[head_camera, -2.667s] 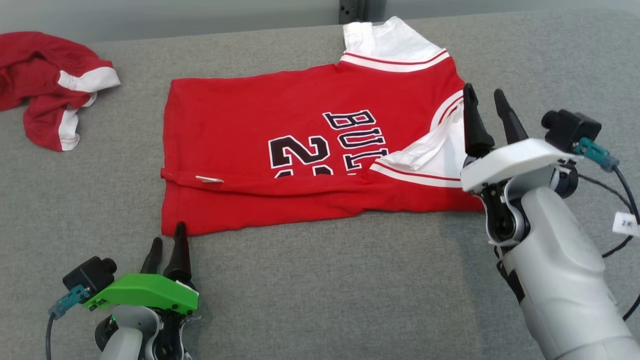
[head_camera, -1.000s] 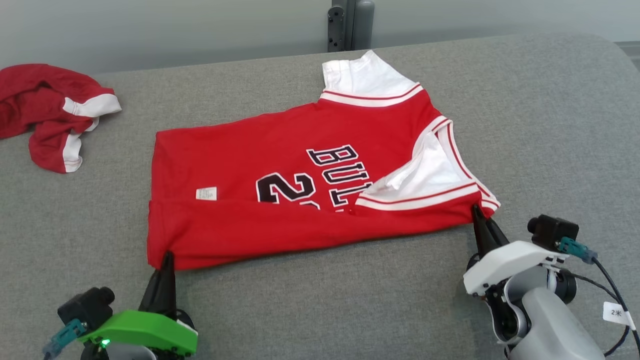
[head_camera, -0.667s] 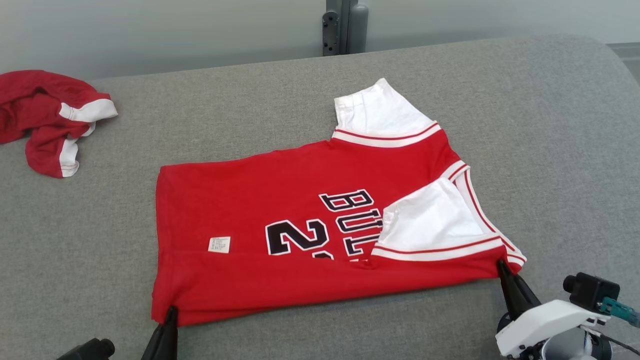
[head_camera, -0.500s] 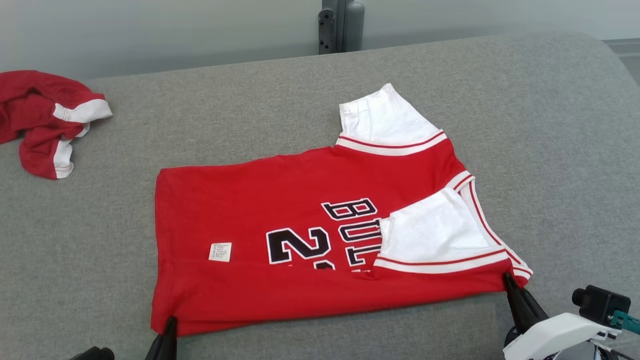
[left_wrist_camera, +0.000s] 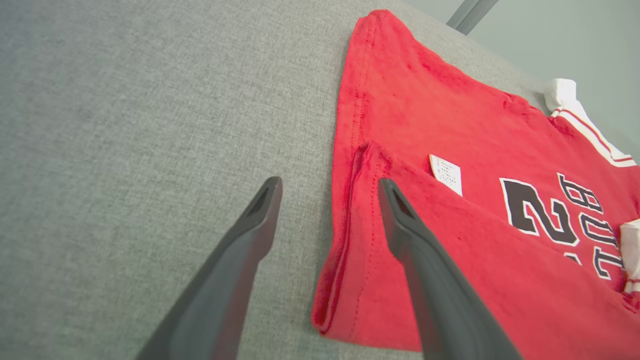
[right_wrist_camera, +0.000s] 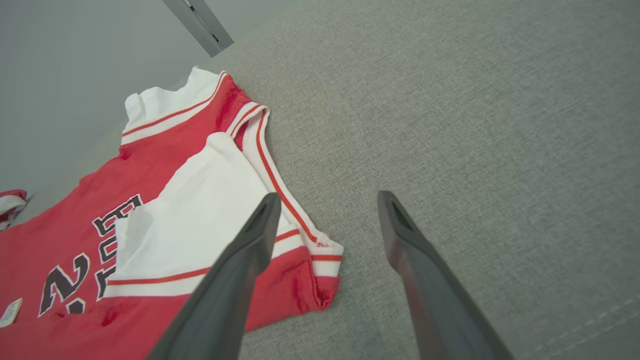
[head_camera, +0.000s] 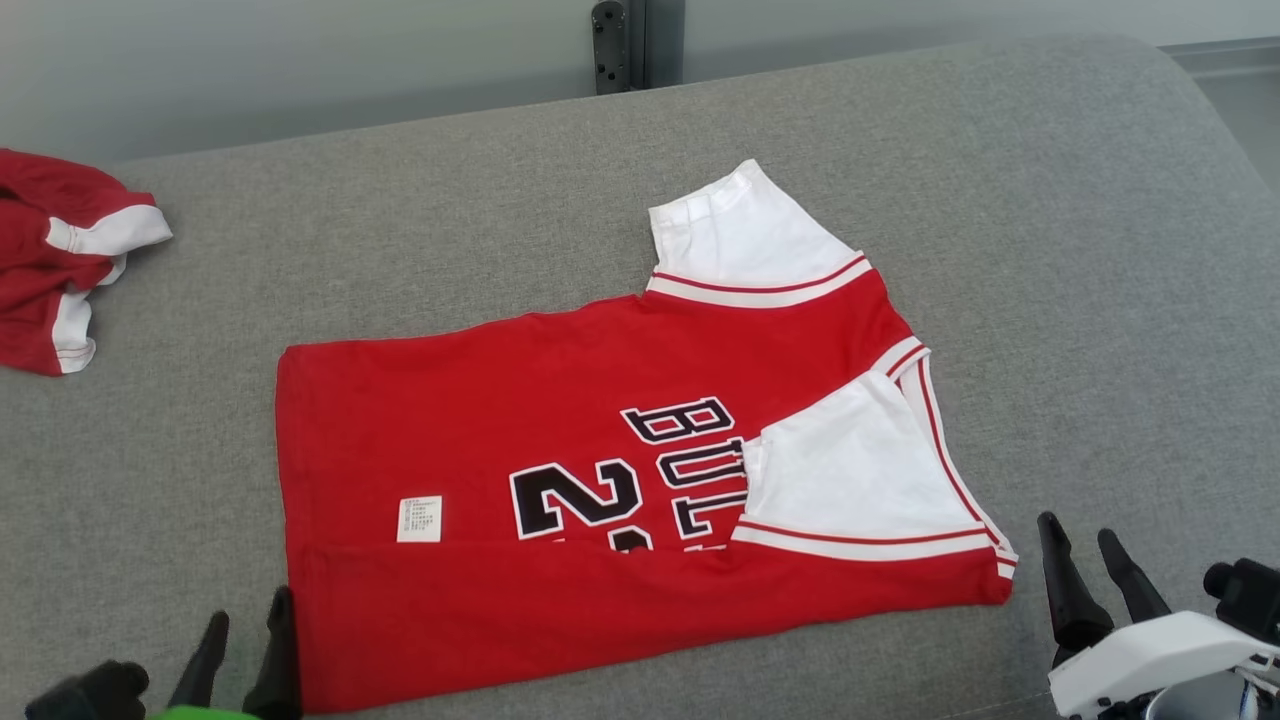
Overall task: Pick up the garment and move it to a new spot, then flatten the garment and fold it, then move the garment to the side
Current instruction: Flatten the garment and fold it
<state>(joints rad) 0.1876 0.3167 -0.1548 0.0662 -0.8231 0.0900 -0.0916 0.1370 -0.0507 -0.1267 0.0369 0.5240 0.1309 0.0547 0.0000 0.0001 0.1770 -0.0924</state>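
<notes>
Black-fingered and spread wide, the left gripper (head_camera: 245, 650) holds nothing at the near left corner of the red jersey (head_camera: 480, 420). In its wrist view one finger hangs over bare upholstery and the other over the doubled hem; whether either touches the cloth cannot be told. At the near right corner the right gripper (head_camera: 1078, 535) also stands with its jaws apart and empty, just beside the shoulder seam and over bare fabric.

Between them the jersey lies flat on the grey couch (head_camera: 1100, 250), hem to the left, collar to the right. Its near long edge is folded up over the black number and lettering. One white sleeve (head_camera: 850, 470) is tucked in across the chest, while the other sleeve (head_camera: 740, 235) sticks out toward the back. A small white label (head_camera: 420, 518) shows near the fold.

Open woven upholstery runs wide to the right and behind the jersey. At the far left edge sits a crumpled red-and-white garment (head_camera: 50, 260), well apart. A grey metal post (head_camera: 615, 45) rises behind the couch's back edge against a pale wall.
</notes>
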